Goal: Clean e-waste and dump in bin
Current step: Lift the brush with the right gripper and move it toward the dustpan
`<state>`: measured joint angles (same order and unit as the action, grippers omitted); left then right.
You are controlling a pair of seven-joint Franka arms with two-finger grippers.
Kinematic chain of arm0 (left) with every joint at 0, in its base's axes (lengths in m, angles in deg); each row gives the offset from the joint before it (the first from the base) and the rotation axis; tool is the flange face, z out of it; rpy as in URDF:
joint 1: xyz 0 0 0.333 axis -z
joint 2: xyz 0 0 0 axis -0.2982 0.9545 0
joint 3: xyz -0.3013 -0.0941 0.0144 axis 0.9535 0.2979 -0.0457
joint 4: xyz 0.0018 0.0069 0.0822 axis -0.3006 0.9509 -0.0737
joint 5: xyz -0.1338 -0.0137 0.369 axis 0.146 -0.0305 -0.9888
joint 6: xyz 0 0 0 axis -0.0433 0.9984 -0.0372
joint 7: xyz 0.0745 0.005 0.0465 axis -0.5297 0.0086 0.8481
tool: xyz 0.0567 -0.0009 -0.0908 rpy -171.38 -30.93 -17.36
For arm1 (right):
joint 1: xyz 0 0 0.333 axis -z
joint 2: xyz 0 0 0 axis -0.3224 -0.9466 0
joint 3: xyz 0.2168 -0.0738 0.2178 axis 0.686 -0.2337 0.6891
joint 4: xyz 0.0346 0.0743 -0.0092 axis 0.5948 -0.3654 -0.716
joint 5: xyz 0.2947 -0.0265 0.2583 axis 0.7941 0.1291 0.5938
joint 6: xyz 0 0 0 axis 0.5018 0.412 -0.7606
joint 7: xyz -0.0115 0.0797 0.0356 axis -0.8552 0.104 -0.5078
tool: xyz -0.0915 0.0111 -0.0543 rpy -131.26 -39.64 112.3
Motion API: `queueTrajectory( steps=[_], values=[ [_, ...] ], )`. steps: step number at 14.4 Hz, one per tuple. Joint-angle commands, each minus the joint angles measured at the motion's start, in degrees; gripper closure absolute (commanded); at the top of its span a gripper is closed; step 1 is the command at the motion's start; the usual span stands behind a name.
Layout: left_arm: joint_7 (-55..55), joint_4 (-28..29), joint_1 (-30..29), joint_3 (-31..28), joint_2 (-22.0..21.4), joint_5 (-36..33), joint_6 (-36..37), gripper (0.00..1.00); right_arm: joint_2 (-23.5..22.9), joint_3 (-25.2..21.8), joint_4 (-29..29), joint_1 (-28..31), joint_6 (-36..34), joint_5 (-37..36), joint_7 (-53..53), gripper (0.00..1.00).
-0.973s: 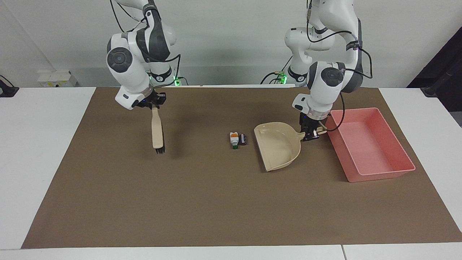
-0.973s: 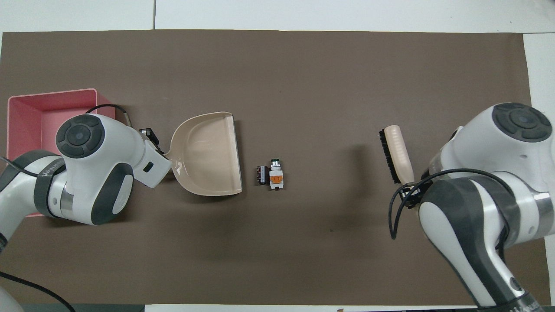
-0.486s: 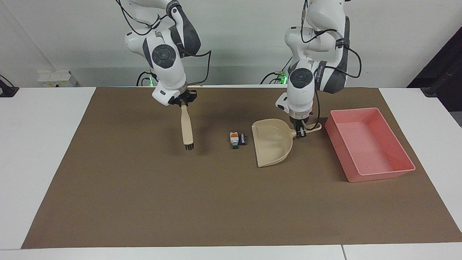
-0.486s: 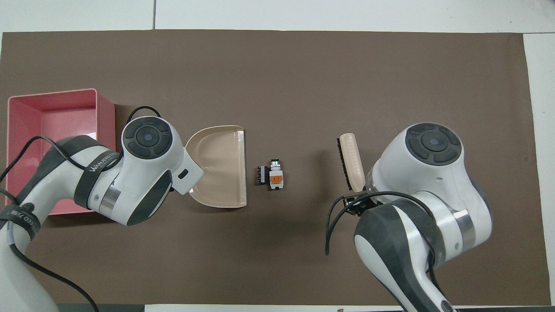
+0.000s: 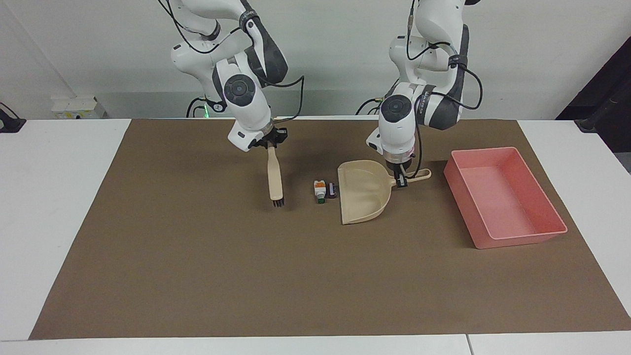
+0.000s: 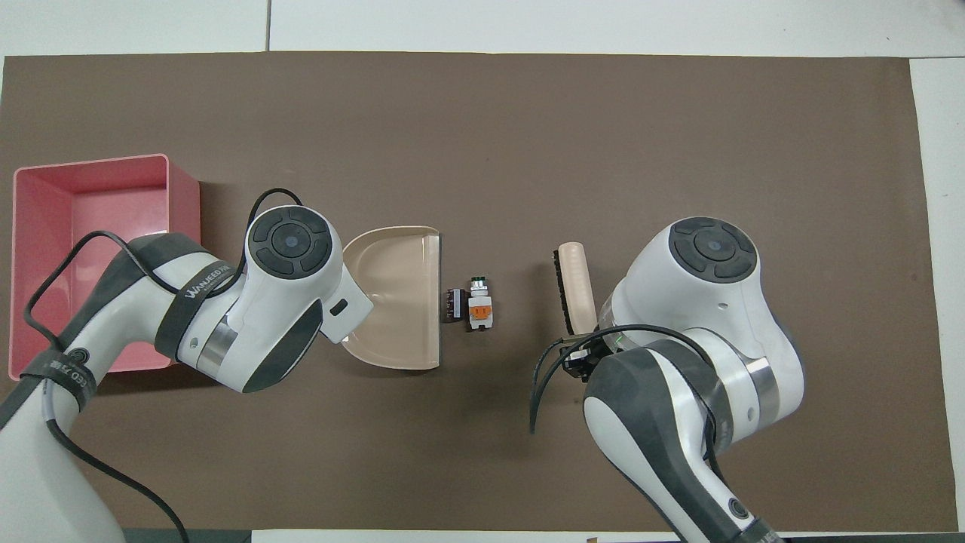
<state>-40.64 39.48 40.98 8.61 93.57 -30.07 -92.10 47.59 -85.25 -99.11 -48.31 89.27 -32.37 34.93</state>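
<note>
Going left to right across the facing view. Left of centre, upper half: right gripper (image 5: 270,144) up over the brown mat (image 5: 197,276), jaws closed on the handle end of a beige brush (image 5: 274,175), hanging bristles-down with the dark bristles just above or perhaps touching the mat; contact hard to judge from here. At frame centre: the e-waste, two tiny bits side by side on the mat, the white piece (image 5: 320,190) with orange band and green tip, then the black block (image 5: 332,190) touching or just beside it. Immediately to the right: beige dustpan (image 5: 362,195), open mouth facing the two bits, its edge just beside the black block. Right of centre: left gripper (image 5: 401,178) low on the dustpan's handle, jaws clamped on it. Far right of the frame, at the mat's edge: pink bin (image 5: 544,207), standing close beside the dustpan's handle end. White table (image 5: 54,197) showing around the mat.

Overhead view, mirrored order: bin (image 6: 185,219), dustpan (image 6: 396,309), black block (image 6: 454,305), white piece (image 6: 480,305), brush (image 6: 573,286).
</note>
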Motion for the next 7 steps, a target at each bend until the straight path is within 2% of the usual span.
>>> queueTrajectory(
  steps=[1,3,7],
  values=[
    [0.69,-0.99,1.94,-0.60,0.76,-2.16,3.21,1.00,-2.28,-0.11,0.51,-2.83,3.16,1.23,2.67,1.00],
    [0.87,-0.81,2.73,-0.60,0.67,-2.16,4.09,1.00,-5.00,-0.11,2.00,-4.77,4.05,1.23,4.00,1.00],
    [1.04,-0.64,3.26,-0.60,0.49,-2.16,4.53,1.00,-6.33,-0.11,2.27,-6.27,5.63,1.32,5.67,1.00]
  ],
)
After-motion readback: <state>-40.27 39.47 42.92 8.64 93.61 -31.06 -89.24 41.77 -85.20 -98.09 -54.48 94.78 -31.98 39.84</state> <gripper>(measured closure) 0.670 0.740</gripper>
